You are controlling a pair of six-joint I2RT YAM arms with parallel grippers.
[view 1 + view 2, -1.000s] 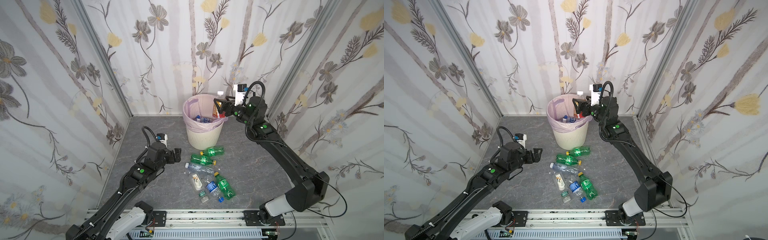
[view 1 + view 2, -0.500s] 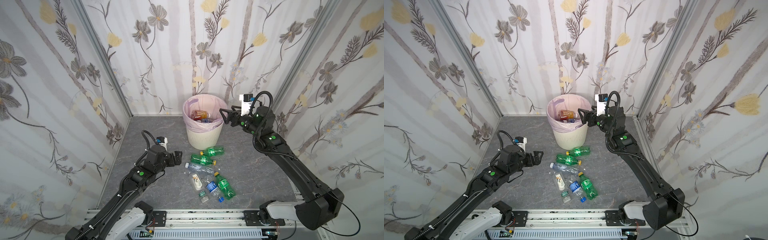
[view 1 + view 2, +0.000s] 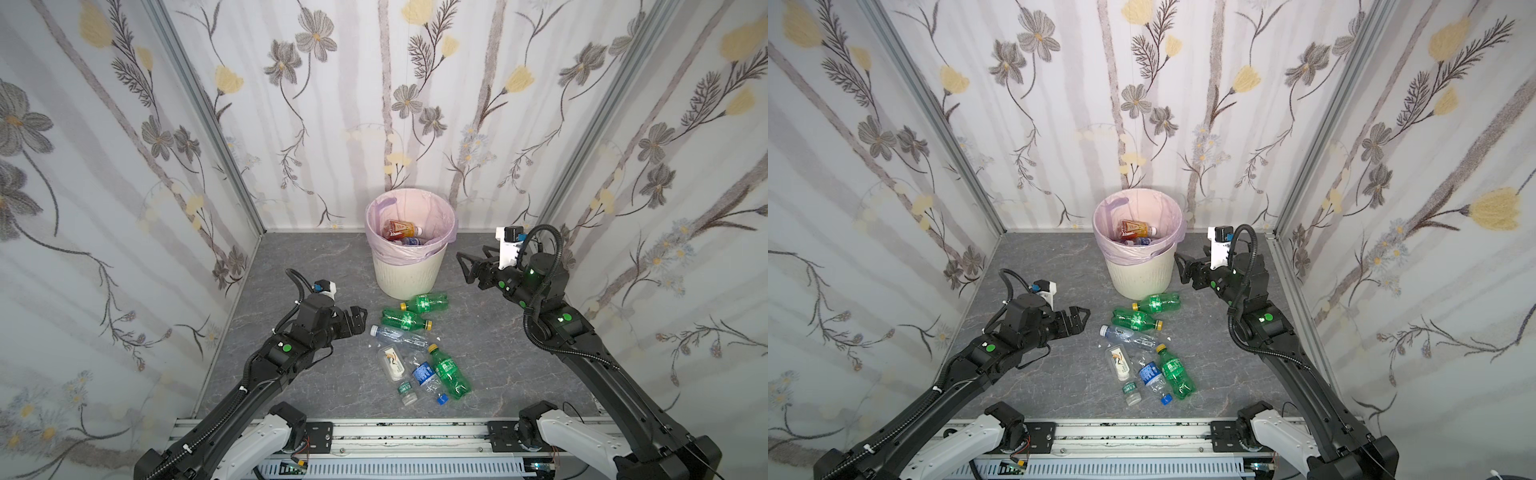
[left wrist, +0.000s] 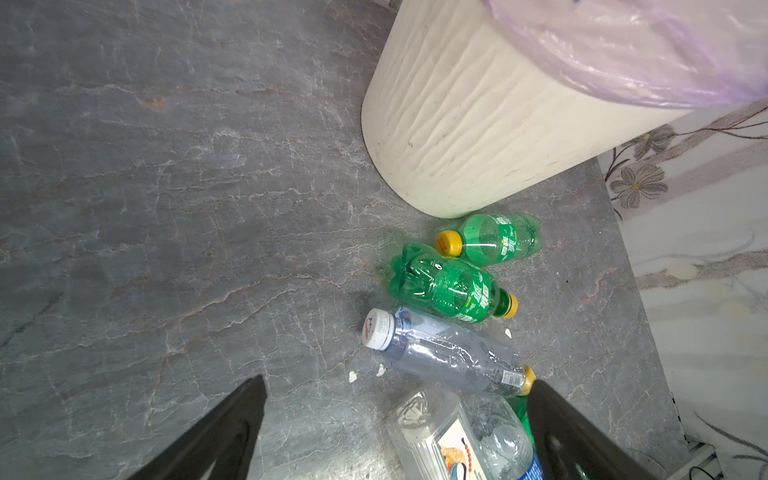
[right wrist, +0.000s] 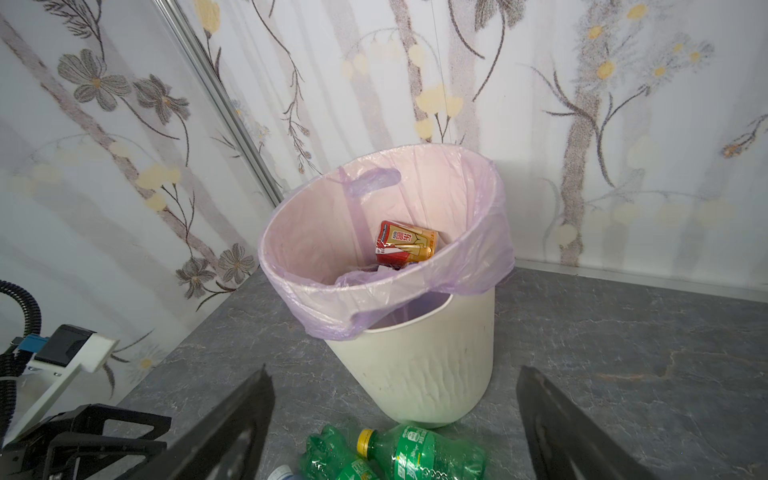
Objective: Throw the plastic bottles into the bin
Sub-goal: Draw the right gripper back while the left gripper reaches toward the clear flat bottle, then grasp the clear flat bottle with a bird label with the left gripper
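My right gripper (image 3: pixel 460 268) has quit the bin (image 3: pixel 409 276), fingers released, orange-red bottle (image 3: pixel 397 229) inside. Left gripper (image 3: pixel 362 319), likewise released, faces remaining bottles (image 3: pixel 401 318).

The grey veined worktop (image 3: pixel 316 266) carries the bin (image 3: pixel 409 276) near its far edge; plastic bottles (image 3: pixel 402 318) lie scattered from its foot toward the near edge.

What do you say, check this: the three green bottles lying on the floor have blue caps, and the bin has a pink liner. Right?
Wrong on the caps. The three green bottles lying on the floor have yellow caps, not blue, as both top views show. The bin does have a pink liner.
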